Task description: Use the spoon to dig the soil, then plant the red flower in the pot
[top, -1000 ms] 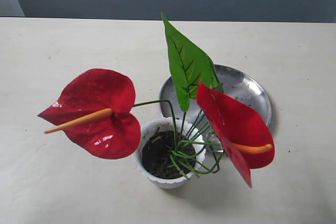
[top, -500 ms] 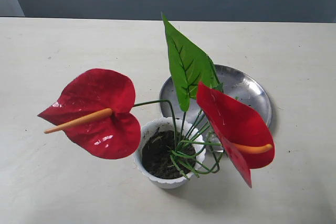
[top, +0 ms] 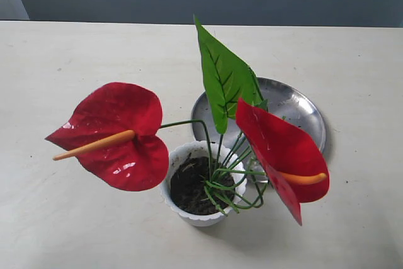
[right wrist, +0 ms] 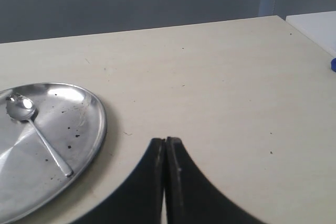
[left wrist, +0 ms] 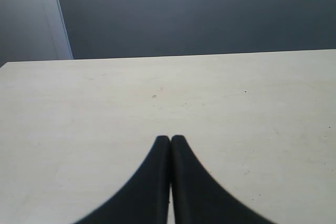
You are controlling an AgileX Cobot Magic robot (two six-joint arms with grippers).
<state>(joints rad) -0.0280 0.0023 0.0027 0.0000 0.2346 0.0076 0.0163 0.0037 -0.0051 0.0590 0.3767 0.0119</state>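
Observation:
The red flower (top: 116, 133) stands in the white pot (top: 178, 162), its green stems pushed into the dark soil (top: 189, 187); its second bloom (top: 283, 152) leans right and a green leaf (top: 223, 77) rises above. The spoon (right wrist: 37, 129) lies on the steel plate in the right wrist view. Neither gripper appears in the exterior view. My left gripper (left wrist: 170, 139) is shut with nothing in it, over bare table. Beside the plate, my right gripper (right wrist: 166, 141) is shut on nothing.
The shiny steel plate (top: 296, 108) sits just behind and right of the pot, with soil specks on it (right wrist: 79, 129). A white object and a small blue one (right wrist: 333, 64) lie past the table's far right edge.

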